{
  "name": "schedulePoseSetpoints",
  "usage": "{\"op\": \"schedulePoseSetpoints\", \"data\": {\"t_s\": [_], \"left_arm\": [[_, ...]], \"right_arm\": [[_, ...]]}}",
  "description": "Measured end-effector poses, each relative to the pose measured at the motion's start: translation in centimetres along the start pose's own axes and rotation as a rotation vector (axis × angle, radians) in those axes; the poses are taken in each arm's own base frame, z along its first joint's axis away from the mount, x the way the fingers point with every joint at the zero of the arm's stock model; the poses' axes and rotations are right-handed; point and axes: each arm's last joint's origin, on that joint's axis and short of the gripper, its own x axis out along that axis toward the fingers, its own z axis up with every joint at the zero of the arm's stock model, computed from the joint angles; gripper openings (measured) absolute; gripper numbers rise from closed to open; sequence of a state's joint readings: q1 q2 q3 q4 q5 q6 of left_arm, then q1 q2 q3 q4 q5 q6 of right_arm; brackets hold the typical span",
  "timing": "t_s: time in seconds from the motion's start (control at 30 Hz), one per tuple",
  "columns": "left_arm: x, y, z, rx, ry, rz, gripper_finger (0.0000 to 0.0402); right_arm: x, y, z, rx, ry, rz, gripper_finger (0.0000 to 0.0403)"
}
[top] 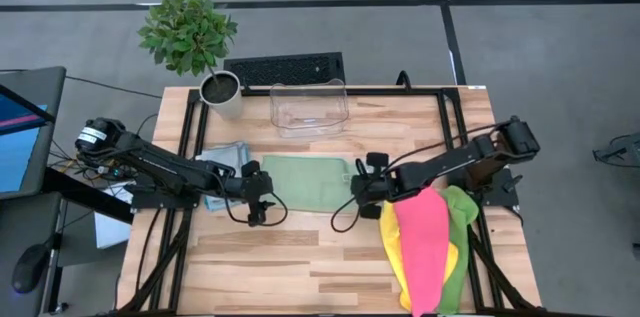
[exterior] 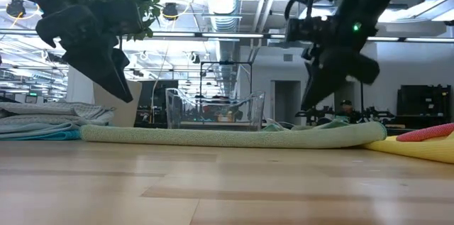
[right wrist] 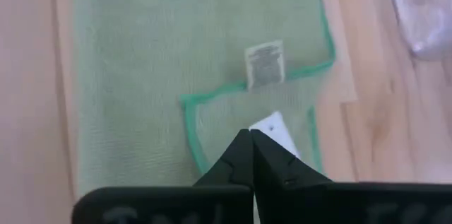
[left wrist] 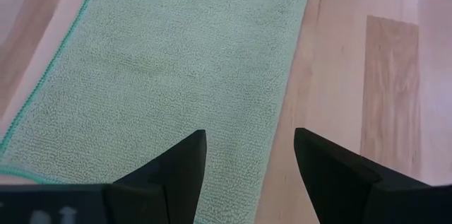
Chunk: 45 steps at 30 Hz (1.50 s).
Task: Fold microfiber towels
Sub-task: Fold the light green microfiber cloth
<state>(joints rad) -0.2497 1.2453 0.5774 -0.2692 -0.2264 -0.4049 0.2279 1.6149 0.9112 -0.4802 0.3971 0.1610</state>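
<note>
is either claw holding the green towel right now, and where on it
The right claw is shut over the green towel's turned-over corner, but a real pinch cannot be told. The left claw is open above the towel, holding nothing.

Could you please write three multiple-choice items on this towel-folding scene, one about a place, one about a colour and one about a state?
1. Where does the clear plastic bin stand?
A. At the table's far edge, beyond the pale green towel
B. On top of the pink towel
C. Under the left arm

2. What colour is the topmost towel of the pile by the right arm?
A. Grey
B. Pink
C. Light blue

3. How do the right end effector's fingers stand?
A. Wide apart
B. Shut
C. Out of view

Answers:
1 A: the high view shows the bin past the towel, near the potted plant.
2 B: pink lies over the yellow and lime green ones.
3 B: in the right wrist view the fingertips meet above the towel's folded corner, while the left end effector is open.
</note>
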Motion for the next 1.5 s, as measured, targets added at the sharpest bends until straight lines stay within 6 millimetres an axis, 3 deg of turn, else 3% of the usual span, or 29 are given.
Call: {"op": "schedulePoseSetpoints", "data": {"t_s": [0.17,0.4,0.57,0.73,1.0,1.23,1.5], "left_arm": [[0.0,0.0,0.0,-0.001,-0.008,0.010,0.0208],[0.0,0.0,0.1,-0.001,-0.016,0.019,0.0208],[0.0,0.0,0.2,-0.003,-0.025,0.015,0.0208],[0.0,0.0,0.2,-0.004,-0.025,0.015,0.0208],[0.0,0.0,0.2,-0.003,-0.025,0.015,0.0208],[0.0,0.0,0.3,-0.009,-0.046,0.038,0.0208],[0.0,-0.5,0.7,-0.030,-0.126,-0.014,0.0208]], "right_arm": [[-0.8,0.2,1.5,0.046,-0.150,0.086,0.0049],[1.9,2.2,0.9,-0.016,-0.084,0.106,0.0152],[3.8,2.6,0.3,-0.016,-0.021,0.091,0.0183],[4.5,2.4,0.3,0.025,-0.005,0.085,0.0154],[3.5,1.9,0.3,0.026,-0.009,0.083,0.0016],[1.9,1.1,0.7,0.053,-0.048,0.063,0.0057],[1.5,1.0,0.8,0.051,-0.057,0.086,0.0071]]}}
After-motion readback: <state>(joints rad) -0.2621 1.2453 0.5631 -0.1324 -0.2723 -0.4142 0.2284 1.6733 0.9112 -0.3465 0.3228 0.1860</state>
